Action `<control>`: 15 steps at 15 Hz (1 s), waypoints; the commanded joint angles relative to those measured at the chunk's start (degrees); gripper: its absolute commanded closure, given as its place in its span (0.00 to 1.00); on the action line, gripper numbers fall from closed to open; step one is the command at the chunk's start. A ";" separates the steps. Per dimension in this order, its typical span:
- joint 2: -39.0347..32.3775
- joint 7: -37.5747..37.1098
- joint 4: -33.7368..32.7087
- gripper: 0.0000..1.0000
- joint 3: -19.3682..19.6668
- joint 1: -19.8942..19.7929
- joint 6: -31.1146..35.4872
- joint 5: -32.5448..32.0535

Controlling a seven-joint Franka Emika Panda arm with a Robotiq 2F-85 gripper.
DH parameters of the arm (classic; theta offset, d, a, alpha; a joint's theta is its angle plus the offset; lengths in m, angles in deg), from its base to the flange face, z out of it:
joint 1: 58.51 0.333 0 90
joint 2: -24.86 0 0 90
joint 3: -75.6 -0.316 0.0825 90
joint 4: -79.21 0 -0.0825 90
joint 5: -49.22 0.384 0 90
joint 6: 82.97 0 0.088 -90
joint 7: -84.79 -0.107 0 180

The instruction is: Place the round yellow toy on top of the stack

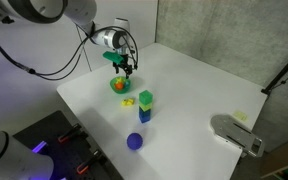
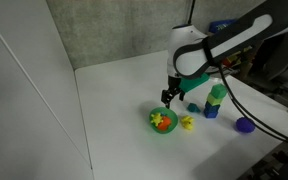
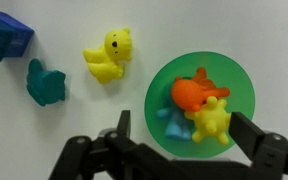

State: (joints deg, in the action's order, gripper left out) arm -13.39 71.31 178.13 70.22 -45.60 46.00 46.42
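above the green bowl (image 3: pixel 234 75) we hold our fingers (image 3: pixel 246 135) spread wide, nothing between them. below them, inside the bowl, we see the round yellow toy (image 3: pixel 212 120) touching an orange toy (image 3: pixel 191 94). beside the bowl a yellow teddy bear (image 3: pixel 108 56) and a teal toy (image 3: pixel 46 83) lie on the white table (image 1: pixel 204 85). past the bear stands the stack (image 1: pixel 145 104), green block over blue, upright.

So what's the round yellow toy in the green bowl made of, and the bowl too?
The round yellow toy looks like soft rubber or squishy plastic: matte skin with knobbly bumps. The green bowl looks like hard plastic: smooth, evenly coloured, with a clean round edge. Pictures alone can't prove either.
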 commanded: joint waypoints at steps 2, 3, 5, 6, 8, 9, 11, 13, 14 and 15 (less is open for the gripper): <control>-5.18 4.69 -5.98 0.00 -0.54 -0.25 0.61 0.60; -6.11 5.61 -6.88 0.00 -0.80 -0.35 0.80 0.79; -7.70 7.23 -8.37 0.00 -1.52 -0.54 1.30 1.39; -8.40 8.03 -8.99 0.00 -1.94 -0.62 1.65 1.75; -9.81 9.21 -10.24 0.00 -2.67 -0.66 2.31 2.42; -10.47 9.94 -10.82 0.00 -3.12 -0.83 2.49 3.01; -11.69 11.22 -11.85 0.00 -3.87 -1.16 2.42 3.99; -12.82 12.44 -12.92 0.00 -4.30 -1.33 2.18 4.85; -13.37 12.93 -13.52 0.00 -4.38 -1.36 2.07 5.10; -13.98 13.36 -14.10 0.00 -4.42 -1.41 1.95 5.18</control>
State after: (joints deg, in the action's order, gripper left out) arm -24.97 81.89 167.37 66.99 -45.87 48.57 50.18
